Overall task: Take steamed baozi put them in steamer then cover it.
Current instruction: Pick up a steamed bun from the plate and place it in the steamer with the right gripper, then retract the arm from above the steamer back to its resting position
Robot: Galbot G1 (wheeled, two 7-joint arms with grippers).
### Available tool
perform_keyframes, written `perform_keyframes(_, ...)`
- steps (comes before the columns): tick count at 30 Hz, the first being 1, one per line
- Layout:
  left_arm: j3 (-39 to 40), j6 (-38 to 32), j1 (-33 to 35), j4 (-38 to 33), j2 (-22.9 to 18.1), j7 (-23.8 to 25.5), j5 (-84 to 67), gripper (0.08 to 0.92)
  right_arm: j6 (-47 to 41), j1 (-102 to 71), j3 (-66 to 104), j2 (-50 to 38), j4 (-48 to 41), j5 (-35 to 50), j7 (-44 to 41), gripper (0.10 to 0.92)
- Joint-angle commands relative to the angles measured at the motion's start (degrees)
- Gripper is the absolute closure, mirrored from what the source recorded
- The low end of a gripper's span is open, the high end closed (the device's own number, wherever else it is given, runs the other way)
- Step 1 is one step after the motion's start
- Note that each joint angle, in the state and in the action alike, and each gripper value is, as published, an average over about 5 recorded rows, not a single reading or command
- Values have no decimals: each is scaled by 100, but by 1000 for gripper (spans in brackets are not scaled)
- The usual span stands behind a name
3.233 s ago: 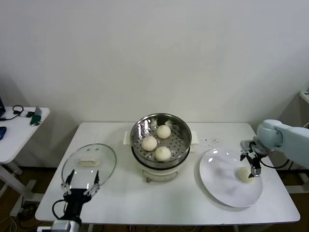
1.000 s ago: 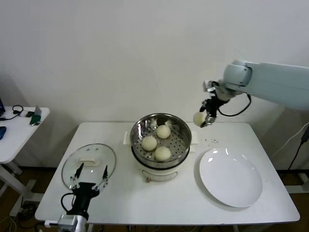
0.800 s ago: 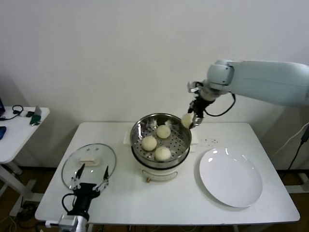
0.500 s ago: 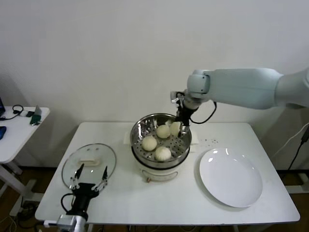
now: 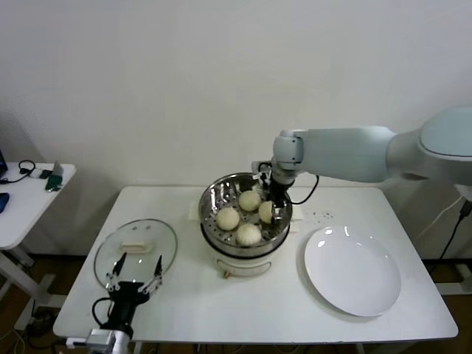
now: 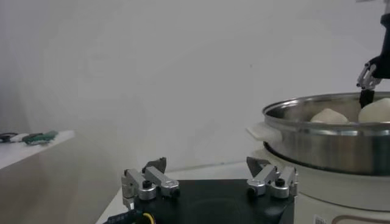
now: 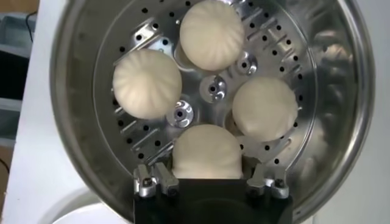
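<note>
The right end effector [image 7: 207, 182] has carried the fourth baozi [image 7: 206, 152] into the steamer [image 5: 212, 193] at 3 o'clock, fingers parting; only covering remains.

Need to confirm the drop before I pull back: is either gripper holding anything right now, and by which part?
Nothing is gripped. The right gripper stands open astride the fourth baozi resting on the steamer tray; the left gripper is open and empty.

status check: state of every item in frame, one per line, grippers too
steamer: uncovered, upright on the table.
steamed baozi: all four on the steamer's perforated tray.
fourth baozi: resting on the tray between the right gripper's fingers.
right gripper: inside the steamer, jaws open around that bun.
cover: off, lying flat on the table left of the steamer.
white plate: empty.
left gripper: open, holding nothing, near the cover's front edge.
</note>
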Motion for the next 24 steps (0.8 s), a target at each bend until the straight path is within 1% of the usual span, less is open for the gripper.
perform_keyframes(1, -12, -16, 24, 17, 5, 1, -44, 177, -148, -179, 106, 103, -141, -153, 28, 231)
perform_keyframes(4, -17, -19, 23, 15, 5, 0, -50, 177, -179, -87, 162, 30, -72, -142, -40, 207)
perform_keyframes(8, -21, -23, 25, 9, 4, -2, -54, 177, -156, 163, 250, -207, 156, -50, -223, 203)
perform_keyframes(12, -21, -24, 14, 15, 5, -3, -48, 177, -21, 477, 351, -661, 403, 129, -457, 202)
perform_keyframes(15, -3, -37, 13, 30, 5, -6, -25, 177, 146, 599, 537, -1103, 587, 174, -401, 203)
perform_keyframes(17, 17, -50, 14, 40, -2, -14, 0, 177, 307, 610, 734, -1422, 741, 120, -218, 203)
perform_keyframes(20, 27, -60, 10, 36, -6, -26, 27, 177, 626, 556, 1069, -1956, 1064, -69, 282, 203)
perform_keyframes(24, 6, -109, -40, 44, -2, -22, 13, 177, 1091, 147, 1627, -2754, 1578, -434, 1567, 203)
